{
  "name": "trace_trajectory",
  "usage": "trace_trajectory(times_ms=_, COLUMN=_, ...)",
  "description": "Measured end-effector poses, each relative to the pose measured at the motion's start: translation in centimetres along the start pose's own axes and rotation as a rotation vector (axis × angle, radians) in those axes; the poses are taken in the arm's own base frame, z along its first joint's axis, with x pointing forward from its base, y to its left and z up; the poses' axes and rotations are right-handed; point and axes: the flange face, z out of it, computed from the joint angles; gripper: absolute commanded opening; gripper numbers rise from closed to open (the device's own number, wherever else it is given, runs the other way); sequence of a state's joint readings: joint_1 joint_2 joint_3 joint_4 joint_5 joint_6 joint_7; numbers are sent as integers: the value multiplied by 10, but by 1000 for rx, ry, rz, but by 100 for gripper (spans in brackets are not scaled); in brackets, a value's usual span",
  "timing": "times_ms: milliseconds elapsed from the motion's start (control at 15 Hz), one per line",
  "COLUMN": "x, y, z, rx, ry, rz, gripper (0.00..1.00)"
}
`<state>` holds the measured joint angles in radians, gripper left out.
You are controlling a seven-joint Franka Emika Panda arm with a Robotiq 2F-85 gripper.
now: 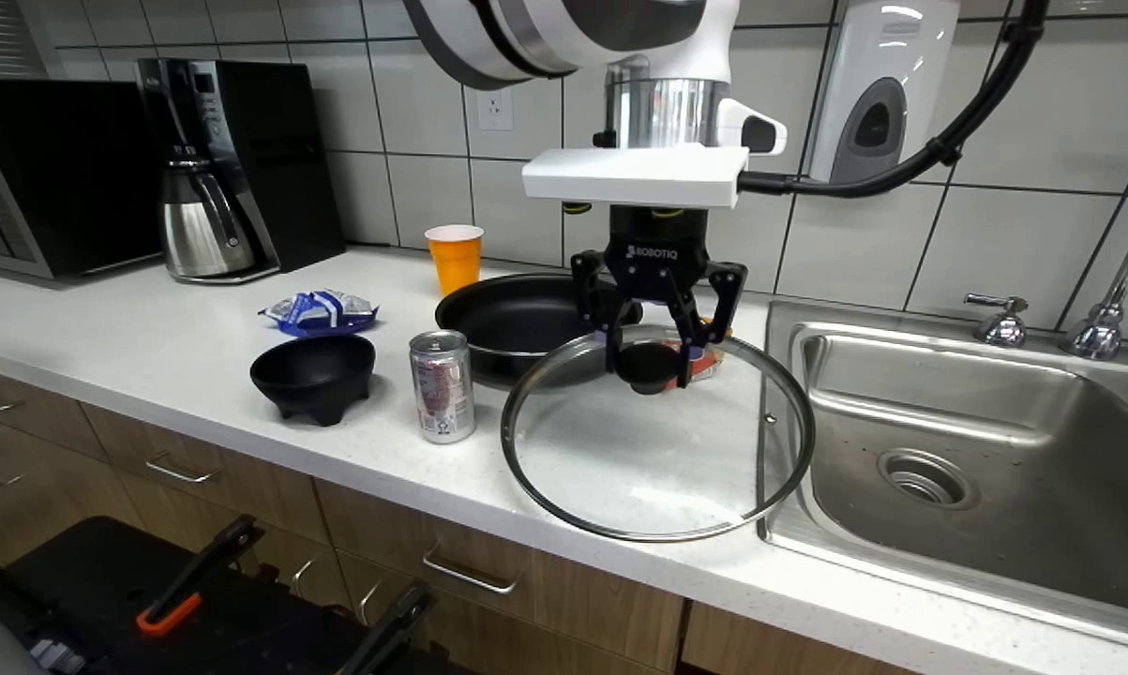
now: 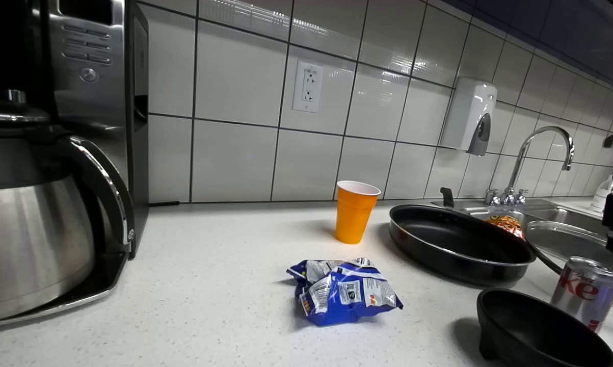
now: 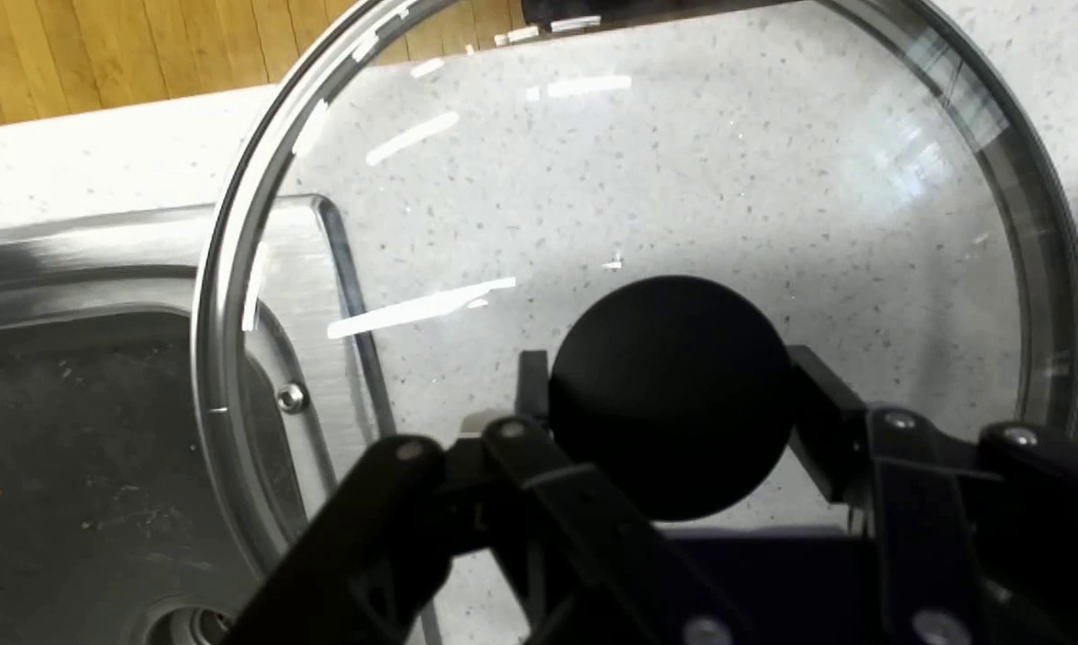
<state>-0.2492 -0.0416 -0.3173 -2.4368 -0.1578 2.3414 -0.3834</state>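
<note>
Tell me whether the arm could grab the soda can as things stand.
Probably not: the pincer looks closed on the black knob of the glass lid, so it isn't free to grip the soda can.

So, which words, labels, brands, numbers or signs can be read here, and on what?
"ROBOTIQ", on the tool.
"ke", in red, on the can.
"Diet", faint, just above, same can.
Too small or blurred to read: print on the blue bag and outlet, the can's finer print, any labels on the coffee maker.
</note>
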Motion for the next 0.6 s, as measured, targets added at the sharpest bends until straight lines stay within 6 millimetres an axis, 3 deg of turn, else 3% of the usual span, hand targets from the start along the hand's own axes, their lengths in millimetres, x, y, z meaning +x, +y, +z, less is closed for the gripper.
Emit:
trace_trajectory(times_ms=267, x=4, y=2, z=2, rx=-5, ry=2, rz=1, gripper=39)
trace_trajectory(times_ms=600, x=8, y=4, z=-15, rx=-17, ry=37, rz=2, gripper=39)
